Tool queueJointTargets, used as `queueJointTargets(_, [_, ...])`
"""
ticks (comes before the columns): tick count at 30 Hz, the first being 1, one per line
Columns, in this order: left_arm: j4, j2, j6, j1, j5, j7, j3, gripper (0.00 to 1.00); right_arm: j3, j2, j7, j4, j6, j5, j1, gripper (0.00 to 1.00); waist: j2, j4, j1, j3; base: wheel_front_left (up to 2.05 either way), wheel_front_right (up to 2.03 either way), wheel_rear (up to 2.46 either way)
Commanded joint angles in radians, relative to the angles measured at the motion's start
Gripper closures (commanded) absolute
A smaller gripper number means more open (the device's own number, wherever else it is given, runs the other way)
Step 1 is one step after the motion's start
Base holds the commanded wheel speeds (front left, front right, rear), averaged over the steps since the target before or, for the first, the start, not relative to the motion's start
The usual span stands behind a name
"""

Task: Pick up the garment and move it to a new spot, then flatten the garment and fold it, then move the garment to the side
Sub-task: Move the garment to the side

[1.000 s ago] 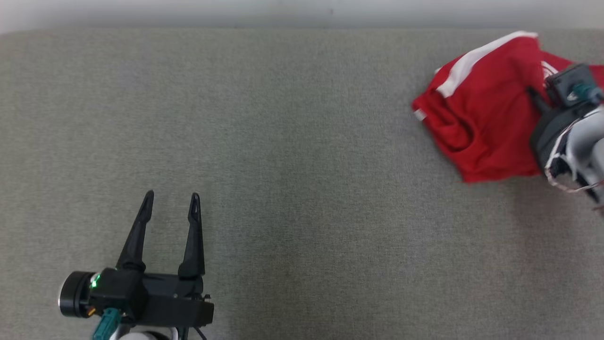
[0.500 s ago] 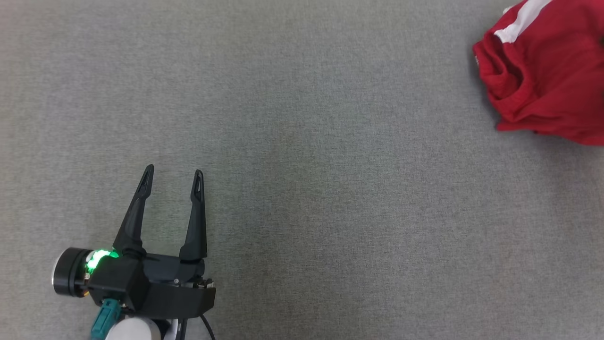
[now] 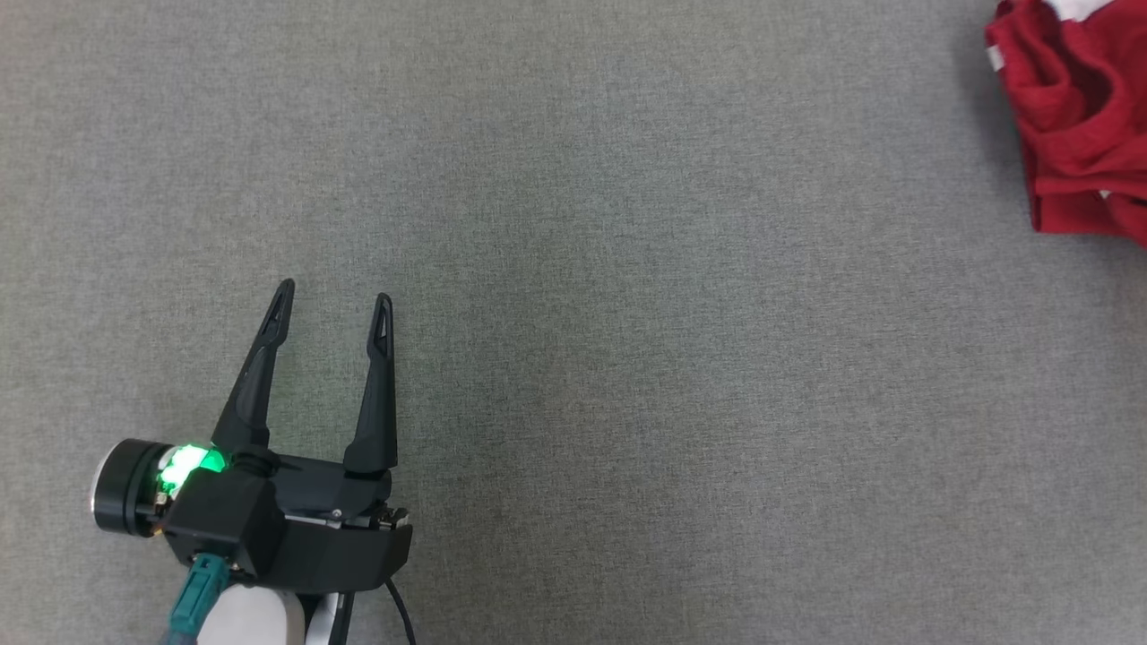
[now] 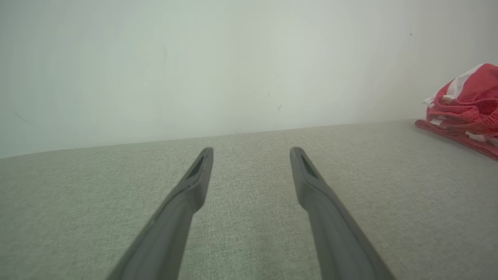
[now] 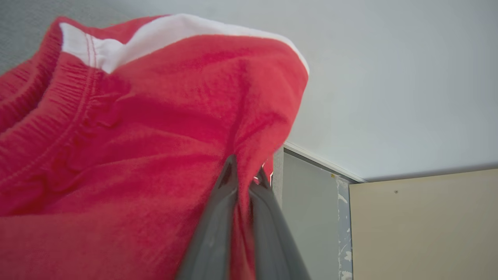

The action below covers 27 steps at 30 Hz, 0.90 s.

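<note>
Even soft light, faint shadows, sharp

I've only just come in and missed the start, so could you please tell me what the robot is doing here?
The robot's right gripper is shut on a fold of the red garment with white stripes. The garment is bunched at the far right of the grey fabric surface, with its lower edge lying on it. The left gripper is open and empty, over bare surface well away from the garment. Flattening and folding are not yet done.
</note>
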Motion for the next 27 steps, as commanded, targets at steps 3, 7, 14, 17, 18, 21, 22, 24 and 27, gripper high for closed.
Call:
queueJointTargets(3, [-0.009,0.004,-0.001,-0.004,0.008,-0.003,0.005,0.0,0.009,-0.017,-0.011,0.015,0.0,-0.003,-0.026,1.0,-0.0002,0.003,0.0,0.007,0.0,0.0,0.0])
queueJointTargets(7, [-0.014,0.004,-0.005,-0.013,0.013,-0.003,0.006,0.0,0.025,-0.021,-0.022,0.059,0.0,-0.003,-0.043,1.0,-0.0002,0.008,0.0,0.02,0.0,0.0,0.0])
queueJointTargets(14, [-0.007,0.004,-0.007,-0.02,0.013,-0.003,0.013,0.0,0.046,-0.009,-0.047,0.123,0.0,-0.031,-0.065,0.0,-0.0002,0.011,0.0,0.026,0.0,0.0,0.0])
queueJointTargets(17, [-0.001,0.004,-0.007,-0.02,0.013,-0.003,0.017,0.0,0.057,0.001,-0.048,0.152,0.0,-0.043,-0.067,0.0,-0.0002,0.01,0.0,0.022,0.0,0.0,0.0])
queueJointTargets(18, [0.001,0.004,-0.006,-0.02,0.013,-0.003,0.018,0.0,0.057,0.005,-0.056,0.16,0.0,-0.046,-0.071,0.0,-0.0002,0.009,0.0,0.019,0.0,0.0,0.0])
queueJointTargets(21, [0.009,0.003,-0.005,-0.011,0.008,-0.003,0.022,0.0,0.05,0.02,-0.081,0.182,0.0,-0.043,-0.084,0.0,-0.0002,0.007,0.0,0.001,0.0,0.0,0.0])
queueJointTargets(22, [0.011,0.003,-0.004,-0.005,0.006,-0.003,0.025,0.0,0.045,0.03,-0.093,0.186,0.0,-0.035,-0.086,0.0,-0.0002,0.005,0.0,-0.008,0.0,0.0,0.0])
queueJointTargets(24, [0.016,0.003,-0.004,0.01,0.002,-0.003,0.031,0.0,0.035,0.05,-0.125,0.189,0.0,-0.031,-0.09,0.0,-0.0002,0.003,0.0,-0.026,0.0,0.0,0.0])
queueJointTargets(27, [0.025,0.002,-0.001,0.031,-0.004,-0.003,0.041,0.0,0.01,0.089,-0.191,0.198,0.0,-0.011,-0.082,0.0,-0.0002,0.002,0.0,-0.062,0.0,0.0,0.0])
